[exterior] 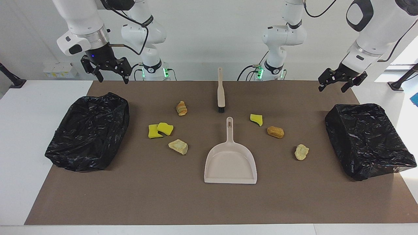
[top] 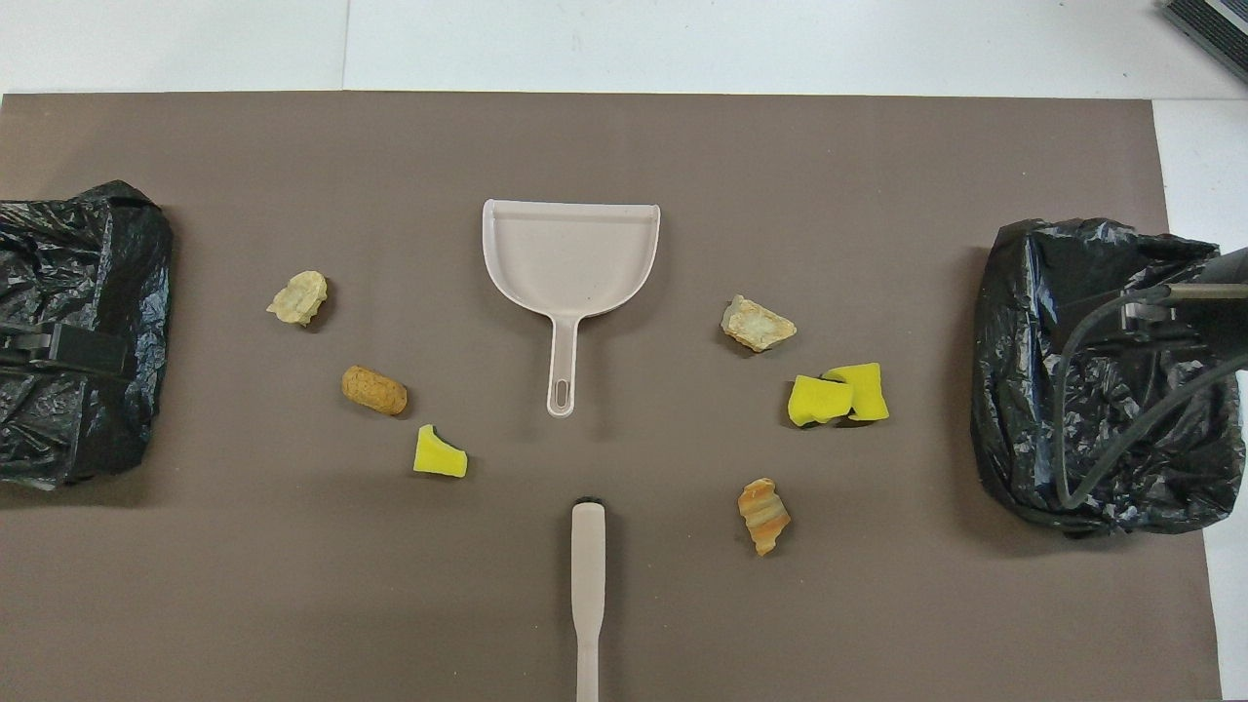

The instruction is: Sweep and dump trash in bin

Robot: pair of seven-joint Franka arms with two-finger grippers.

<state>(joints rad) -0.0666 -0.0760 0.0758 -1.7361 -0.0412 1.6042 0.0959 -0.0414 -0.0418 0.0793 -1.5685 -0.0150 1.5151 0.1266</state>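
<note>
Brown mat (exterior: 163,195) on white table (exterior: 26,130) — small scraps of trash.

Facing view: high camera across worktop (exterior: 19,137), looking toward robots and down; both arm bases at top, whole brown mat (exterior: 196,202) in frame, moderately distant.
Overhead view: camera high above robots' end, looking forward and steeply down; closer, mat (top: 292,604) fills frame, its edge nearest robots cropped.
Views half a turn apart. Shared: mat, dustpan (exterior: 230,162) (top: 570,249), brush (exterior: 221,91) (top: 588,585), both black bins (exterior: 88,130) (top: 1102,439).
</note>
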